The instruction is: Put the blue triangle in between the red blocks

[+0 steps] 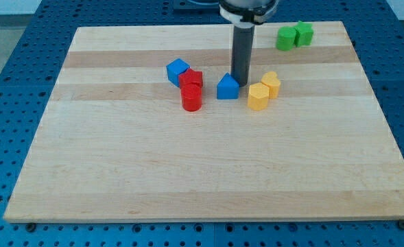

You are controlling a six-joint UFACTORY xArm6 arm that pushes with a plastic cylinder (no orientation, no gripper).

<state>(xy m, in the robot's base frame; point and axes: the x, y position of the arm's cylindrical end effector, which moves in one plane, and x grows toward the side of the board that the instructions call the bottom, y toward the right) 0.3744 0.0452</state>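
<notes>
The blue triangle sits near the middle of the wooden board. My tip is right against its upper right side, between it and the yellow blocks. To the view's left stand two red blocks: a red star-shaped block and a red cylinder just below it, touching or nearly touching. The triangle lies to the right of both, a small gap away.
A blue cube touches the upper red block on its left. Two yellow blocks lie just right of my tip. Two green blocks sit at the board's top right.
</notes>
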